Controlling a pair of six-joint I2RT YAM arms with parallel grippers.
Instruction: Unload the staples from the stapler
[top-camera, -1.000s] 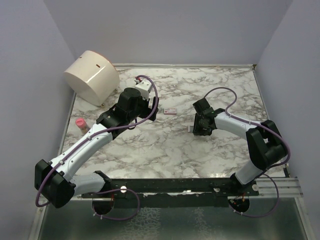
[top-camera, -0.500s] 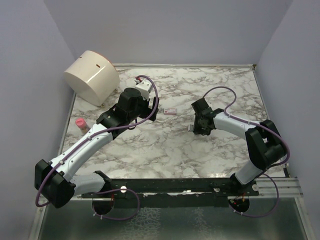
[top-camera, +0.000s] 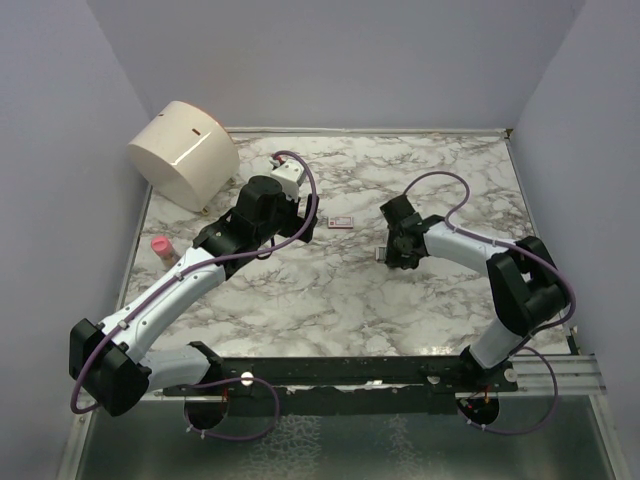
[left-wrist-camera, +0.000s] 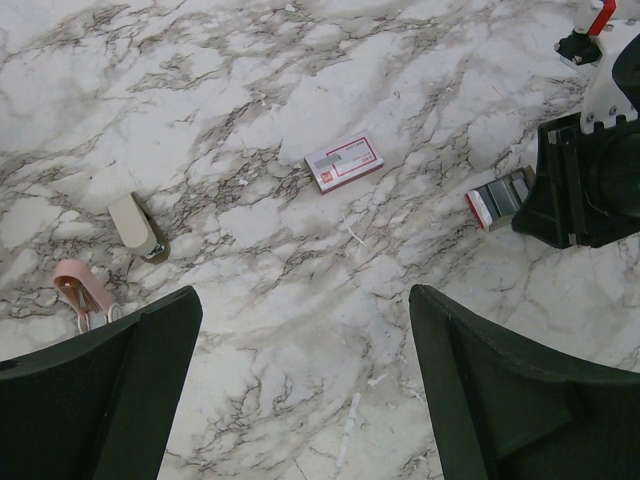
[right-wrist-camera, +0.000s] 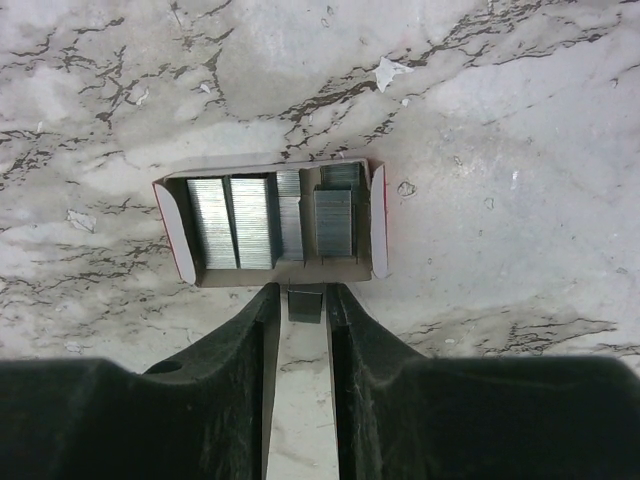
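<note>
In the right wrist view my right gripper (right-wrist-camera: 303, 295) is closing around a short strip of staples (right-wrist-camera: 305, 303), just at the near wall of an open staple box (right-wrist-camera: 240, 277). The box holds several more staple strips (right-wrist-camera: 235, 222). From above, the right gripper (top-camera: 388, 254) sits low over the table's middle. A small pink stapler (left-wrist-camera: 80, 288) lies at the lower left of the left wrist view, beside a beige piece (left-wrist-camera: 135, 225); the left arm hides both in the top view. My left gripper (left-wrist-camera: 305, 300) hangs open above bare marble, holding nothing.
The box's red-and-white sleeve (top-camera: 342, 222) lies between the arms. A cream cylindrical dispenser (top-camera: 185, 152) stands at the back left corner. A pink object (top-camera: 160, 246) stands near the left wall. Walls close the table on three sides.
The right gripper's fingers have narrowed around the staple strip, and the gripper has shifted slightly left. The left arm has not moved.
</note>
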